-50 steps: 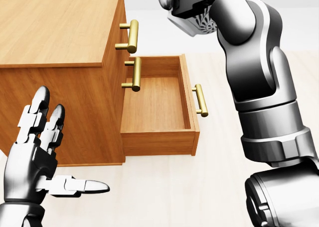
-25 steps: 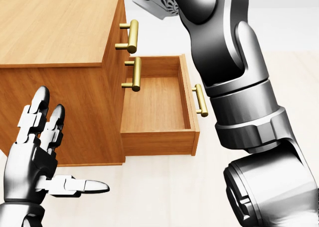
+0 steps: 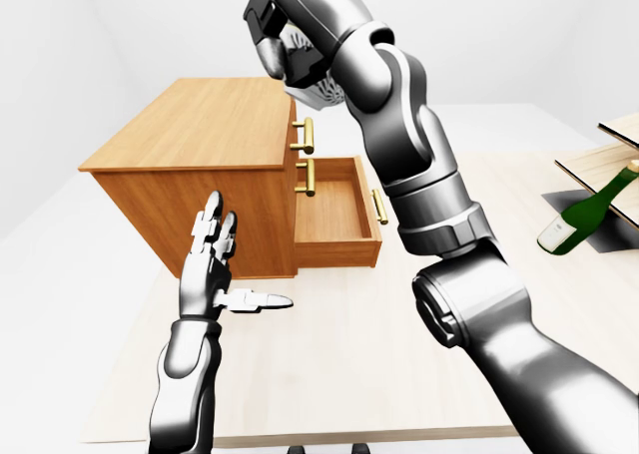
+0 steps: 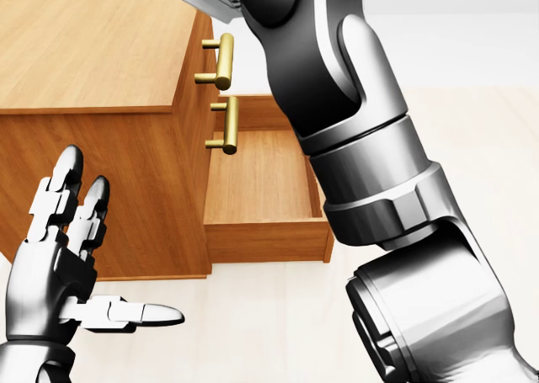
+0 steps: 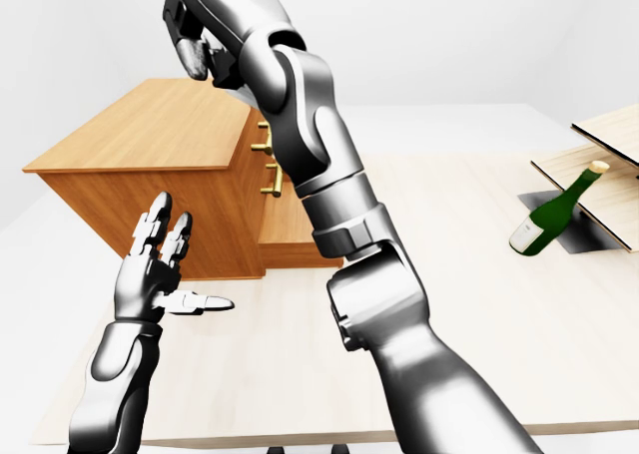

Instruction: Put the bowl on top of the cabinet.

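Near left: left hand (image 4: 59, 257) held upright over the pale table (image 3: 329, 364), all fingers straight and spread, thumb out to the right. It holds nothing and touches nothing.

Beyond it: cabinet (image 3: 210, 125), plain wood with a bare top. The bottom drawer (image 3: 334, 210) is pulled out to the right and looks empty. The two brass handles (image 3: 309, 135) above it sit on closed fronts.

The right arm rises from near right, up and leftward over the drawer.

Task status: bowl (image 3: 319, 85), white and patterned, is up in the air, about over the cabinet's right-hand edge, clear of the top. So the lift and carry look mostly done. Left to do: shift it left over the top, lower, let go.

Right hand (image 3: 285, 25): fingers curled down tight around the bowl from above; the contact is partly hidden.

Far right: green bottle (image 3: 584, 215), leaning, well apart.
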Robot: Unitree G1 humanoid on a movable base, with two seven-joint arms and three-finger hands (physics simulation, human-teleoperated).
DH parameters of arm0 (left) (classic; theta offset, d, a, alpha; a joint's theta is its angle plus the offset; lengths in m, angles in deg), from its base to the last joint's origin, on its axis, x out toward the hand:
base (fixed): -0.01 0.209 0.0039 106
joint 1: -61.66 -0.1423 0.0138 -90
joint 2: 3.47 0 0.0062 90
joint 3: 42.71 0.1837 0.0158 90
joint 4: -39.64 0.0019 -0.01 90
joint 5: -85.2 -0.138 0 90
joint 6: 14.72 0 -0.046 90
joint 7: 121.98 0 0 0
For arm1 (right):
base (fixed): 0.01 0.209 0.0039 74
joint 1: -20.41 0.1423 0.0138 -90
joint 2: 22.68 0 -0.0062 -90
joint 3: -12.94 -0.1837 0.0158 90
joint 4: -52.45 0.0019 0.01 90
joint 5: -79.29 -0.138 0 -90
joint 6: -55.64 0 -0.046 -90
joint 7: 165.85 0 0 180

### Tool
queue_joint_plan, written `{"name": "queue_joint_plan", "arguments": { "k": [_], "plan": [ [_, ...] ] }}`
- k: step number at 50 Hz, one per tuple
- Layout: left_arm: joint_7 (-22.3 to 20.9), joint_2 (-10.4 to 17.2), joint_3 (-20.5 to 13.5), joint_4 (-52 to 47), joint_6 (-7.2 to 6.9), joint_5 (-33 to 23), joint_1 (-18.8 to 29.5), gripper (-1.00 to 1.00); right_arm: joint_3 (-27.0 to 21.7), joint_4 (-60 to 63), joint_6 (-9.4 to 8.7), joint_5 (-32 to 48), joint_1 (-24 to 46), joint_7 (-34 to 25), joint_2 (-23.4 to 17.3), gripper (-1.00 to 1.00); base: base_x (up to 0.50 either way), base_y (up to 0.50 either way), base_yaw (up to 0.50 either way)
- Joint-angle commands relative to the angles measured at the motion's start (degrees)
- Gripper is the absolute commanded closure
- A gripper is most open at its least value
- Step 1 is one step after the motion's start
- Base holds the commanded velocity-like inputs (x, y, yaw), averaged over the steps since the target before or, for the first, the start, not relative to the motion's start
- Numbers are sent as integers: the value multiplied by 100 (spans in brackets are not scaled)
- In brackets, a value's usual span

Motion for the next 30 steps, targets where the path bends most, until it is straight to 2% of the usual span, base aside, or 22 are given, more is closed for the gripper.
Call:
{"name": "queue_joint_plan", "arguments": {
  "k": [1,30],
  "plan": [
    [202,3,-59,761,0,-197,493,-100,78,-167,0,1787,177,-1,149,100,2,0,0],
    [206,-1,-54,650,0,-197,472,-100,210,-801,0,1905,-183,651,417,100,1,0,0]
  ]
}}
